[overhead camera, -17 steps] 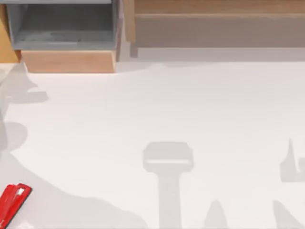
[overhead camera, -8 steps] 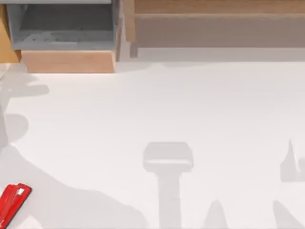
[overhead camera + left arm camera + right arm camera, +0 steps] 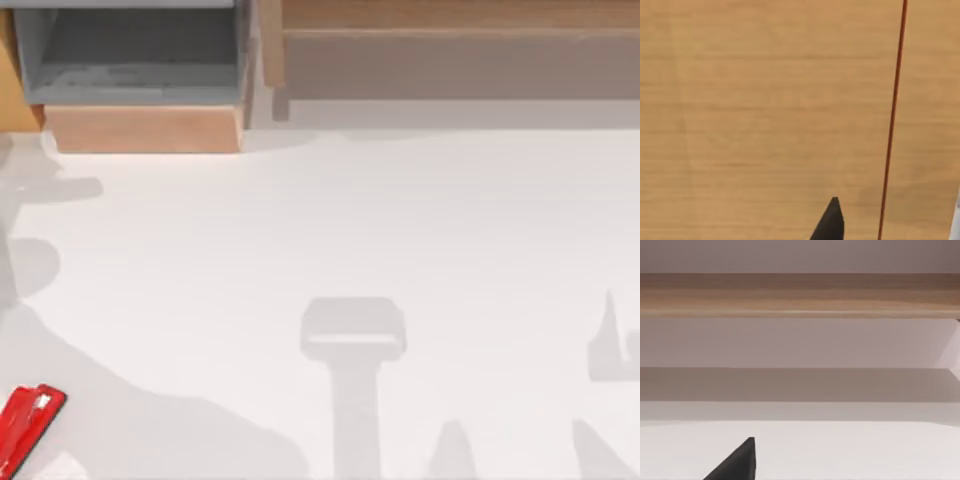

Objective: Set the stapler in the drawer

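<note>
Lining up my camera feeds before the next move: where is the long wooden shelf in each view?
Top view: the shelf runs along the far edge, right half.
Right wrist view: the shelf spans the picture.
Left wrist view: plain wood, red line; cannot tell if it's the shelf.
Shared landmark: the white table, in top and right wrist views.

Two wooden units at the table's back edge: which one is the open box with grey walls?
The drawer, back left, tan front panel pulled forward. The long shelf spans the right.

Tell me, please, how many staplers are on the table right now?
1. The red stapler lies at the table's near left corner, partly cut off by the top view's edge, far from the open drawer at the back left.
</note>
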`<action>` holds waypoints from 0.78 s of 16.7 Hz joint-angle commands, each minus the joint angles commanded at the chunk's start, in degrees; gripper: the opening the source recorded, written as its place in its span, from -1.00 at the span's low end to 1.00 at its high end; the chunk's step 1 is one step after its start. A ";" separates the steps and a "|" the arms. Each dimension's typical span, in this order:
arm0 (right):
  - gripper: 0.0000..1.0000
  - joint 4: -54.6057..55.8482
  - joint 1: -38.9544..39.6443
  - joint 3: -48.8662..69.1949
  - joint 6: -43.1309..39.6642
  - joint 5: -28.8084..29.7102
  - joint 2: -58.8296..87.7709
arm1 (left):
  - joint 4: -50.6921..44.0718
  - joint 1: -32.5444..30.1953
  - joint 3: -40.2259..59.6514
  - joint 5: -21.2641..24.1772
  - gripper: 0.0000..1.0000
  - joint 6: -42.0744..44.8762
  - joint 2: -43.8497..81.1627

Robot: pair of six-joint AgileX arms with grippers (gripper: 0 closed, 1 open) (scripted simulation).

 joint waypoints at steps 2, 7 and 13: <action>1.00 0.00 0.00 0.00 0.00 0.00 0.00 | 0.00 0.00 0.00 0.00 -0.66 0.00 0.00; 1.00 0.00 0.00 0.00 0.00 0.00 0.00 | 0.00 0.00 0.00 0.00 -1.00 0.00 0.00; 1.00 0.00 0.00 0.00 0.00 0.00 0.00 | -0.52 0.21 -0.07 0.02 -1.00 -0.30 0.50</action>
